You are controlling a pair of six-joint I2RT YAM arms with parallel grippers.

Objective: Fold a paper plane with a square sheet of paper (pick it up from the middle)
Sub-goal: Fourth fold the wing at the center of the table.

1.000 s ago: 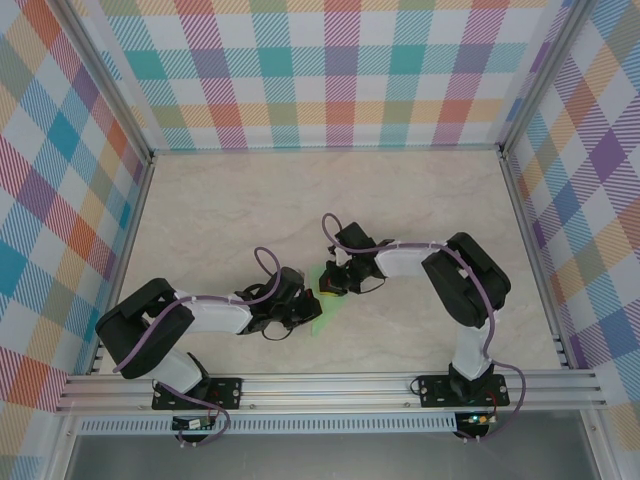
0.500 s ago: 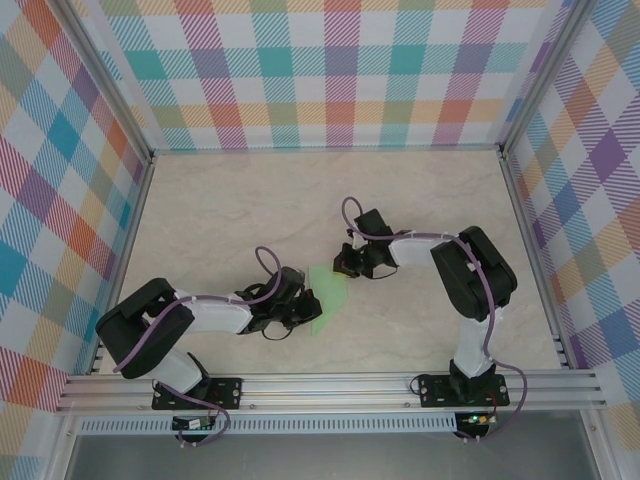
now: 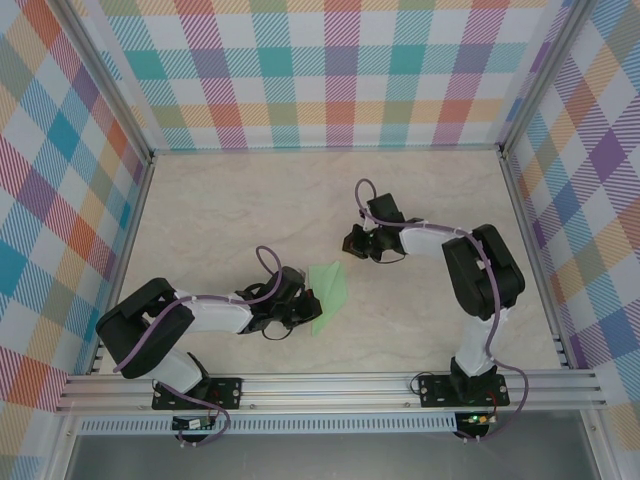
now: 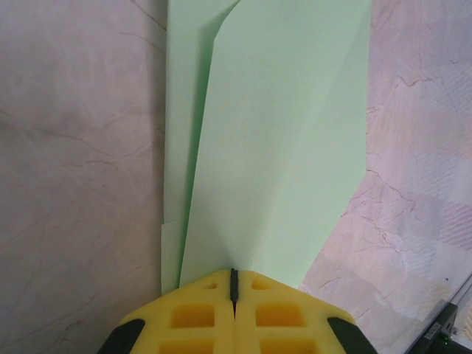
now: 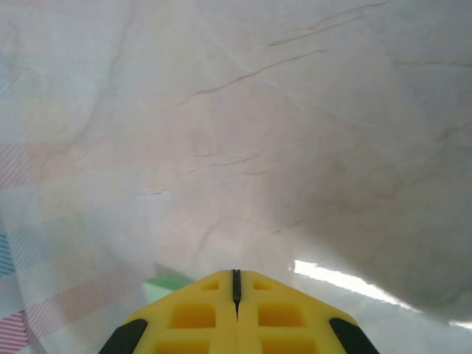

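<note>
The sheet of paper (image 3: 329, 289) is pale mint green and lies folded into a narrow, kite-like shape on the table, just left of centre. In the left wrist view the paper (image 4: 273, 147) shows two overlapping layers, and its near end runs under my fingertips. My left gripper (image 3: 303, 305) (image 4: 234, 274) is shut, its yellow tips resting on that near end. My right gripper (image 3: 350, 243) (image 5: 236, 275) is shut with nothing in it, a short way up and to the right of the paper. One green corner of the paper (image 5: 164, 286) peeks out beside its left finger.
The marble-patterned tabletop (image 3: 230, 210) is ringed by checked walls (image 3: 330, 70) with aluminium rails along its sides. Both arm bases sit on the front rail (image 3: 330, 385). Bare table lies behind and to the right of the right gripper.
My right gripper has drawn back from over the paper, moving up and to the right and uncovering it. The left arm and the paper have stayed where they were.
</note>
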